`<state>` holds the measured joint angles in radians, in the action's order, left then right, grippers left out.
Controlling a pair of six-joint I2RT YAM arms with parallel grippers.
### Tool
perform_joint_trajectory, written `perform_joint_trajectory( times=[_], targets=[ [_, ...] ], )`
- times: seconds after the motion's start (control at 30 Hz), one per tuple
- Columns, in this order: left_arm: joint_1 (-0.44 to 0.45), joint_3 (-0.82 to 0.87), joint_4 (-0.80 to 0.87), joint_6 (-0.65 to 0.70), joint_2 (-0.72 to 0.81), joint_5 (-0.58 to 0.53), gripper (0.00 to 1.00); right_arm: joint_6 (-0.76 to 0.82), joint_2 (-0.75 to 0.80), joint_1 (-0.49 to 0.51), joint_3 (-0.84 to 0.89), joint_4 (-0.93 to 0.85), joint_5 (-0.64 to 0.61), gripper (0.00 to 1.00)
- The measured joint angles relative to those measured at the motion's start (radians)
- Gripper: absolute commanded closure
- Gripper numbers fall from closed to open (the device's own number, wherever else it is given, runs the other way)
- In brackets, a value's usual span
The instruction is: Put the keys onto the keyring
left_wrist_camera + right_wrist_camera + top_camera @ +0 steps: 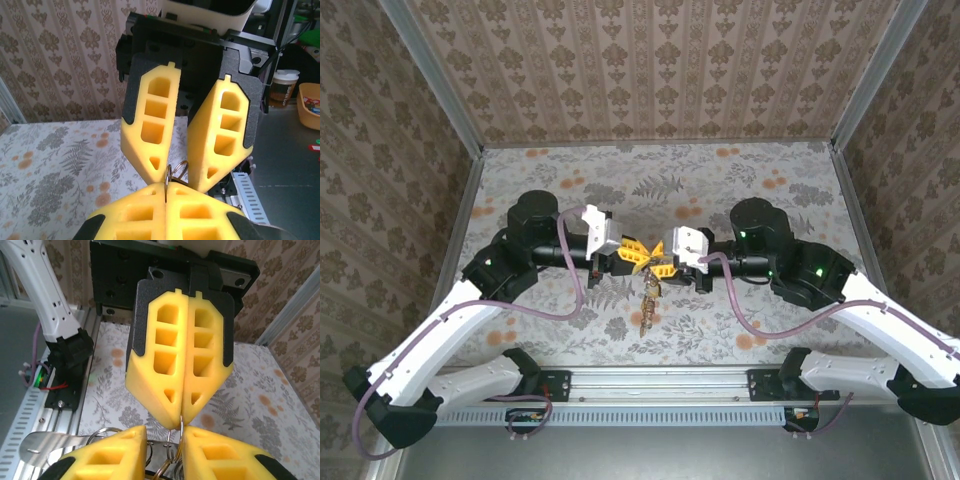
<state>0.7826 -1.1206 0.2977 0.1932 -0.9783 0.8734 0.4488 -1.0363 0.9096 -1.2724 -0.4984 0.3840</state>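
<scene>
Floral worktop below. My left gripper [165, 190] clenches the keyring [169, 174] while the right gripper [164, 437], at 3 o'clock, stands released, with the keys [647, 310] dangling toward 6.

Keyring [179, 168] with the keys [646, 310], hanging in the air

The keyring is a thin loop of grey metal wire. Its top edge is pinched between the closed fingertips of the left gripper [642, 258]. The keys hang under it in one narrow bunch that points straight down, brownish and golden from above; single keys cannot be told apart. In the right wrist view a silvery ring [107, 431] and a flat pale metal piece [42, 444] show on the bunch.
</scene>
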Motion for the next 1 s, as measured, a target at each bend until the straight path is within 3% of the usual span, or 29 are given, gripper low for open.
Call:
perform_joint_trajectory(
  times=[0.2,0.83,0.93,1.0],
  targets=[
    [-0.008,0.032,-0.082,-0.042,0.013,0.022,1.00,-0.050,0.018,-0.006,0.031,0.068,0.005,0.80],
    [-0.025,0.112,-0.243,-0.116,0.078,0.001,1.00,-0.190,0.024,-0.028,0.110,0.273,0.014,0.75],
    [-0.025,0.112,-0.243,-0.116,0.078,-0.007,1.00,-0.202,0.024,-0.033,0.117,0.283,0.022,0.83],
    [-0.027,0.113,-0.243,-0.116,0.079,-0.014,1.00,-0.216,0.026,-0.038,0.120,0.287,0.026,0.96]
  ],
)
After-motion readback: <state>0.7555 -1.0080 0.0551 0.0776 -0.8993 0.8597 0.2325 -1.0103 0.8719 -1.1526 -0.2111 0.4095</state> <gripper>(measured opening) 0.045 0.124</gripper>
